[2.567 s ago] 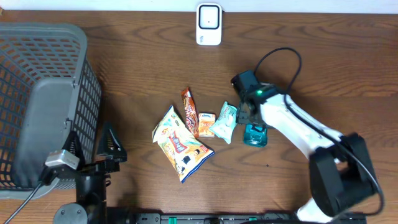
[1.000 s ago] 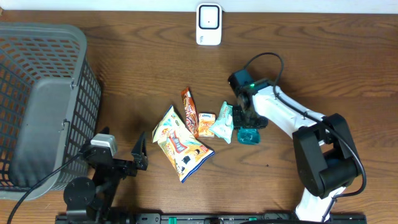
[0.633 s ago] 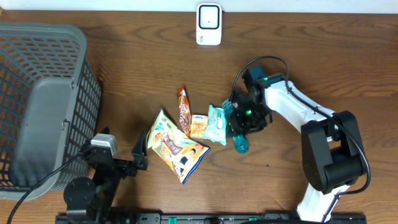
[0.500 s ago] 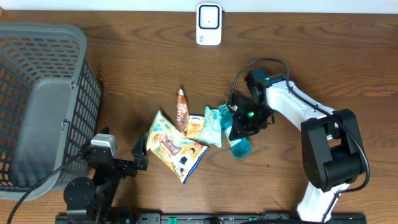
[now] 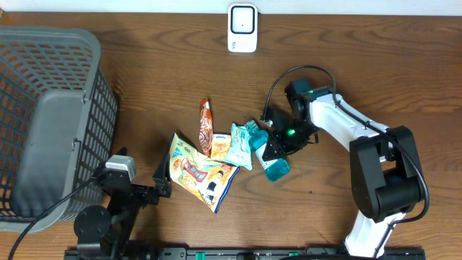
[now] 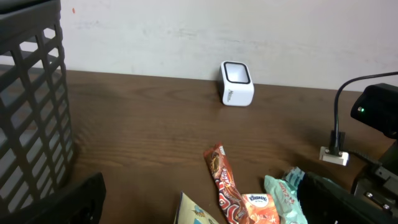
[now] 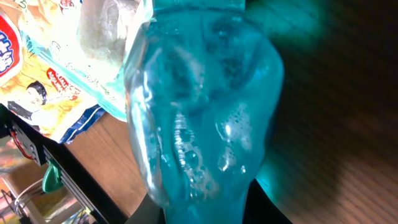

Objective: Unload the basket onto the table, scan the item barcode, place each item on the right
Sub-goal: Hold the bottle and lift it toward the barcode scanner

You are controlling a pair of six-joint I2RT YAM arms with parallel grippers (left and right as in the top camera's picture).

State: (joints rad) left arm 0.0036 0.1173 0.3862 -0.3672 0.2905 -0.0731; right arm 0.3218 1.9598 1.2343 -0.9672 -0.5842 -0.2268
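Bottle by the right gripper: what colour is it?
The bottle is translucent teal-blue; it shows best in the right wrist view.

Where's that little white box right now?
From overhead, the white box stands at the table's far edge, about mid-width, well beyond the orange packet.

Glossy translucent plastic bottle [image 7: 205,112], wooden table [image 5: 144,72]

A dark brown wood-grain table [image 5: 144,87] spans the whole overhead view. Behind its far edge rises a scuffed off-white wall [image 6: 155,31], softly and evenly lit.
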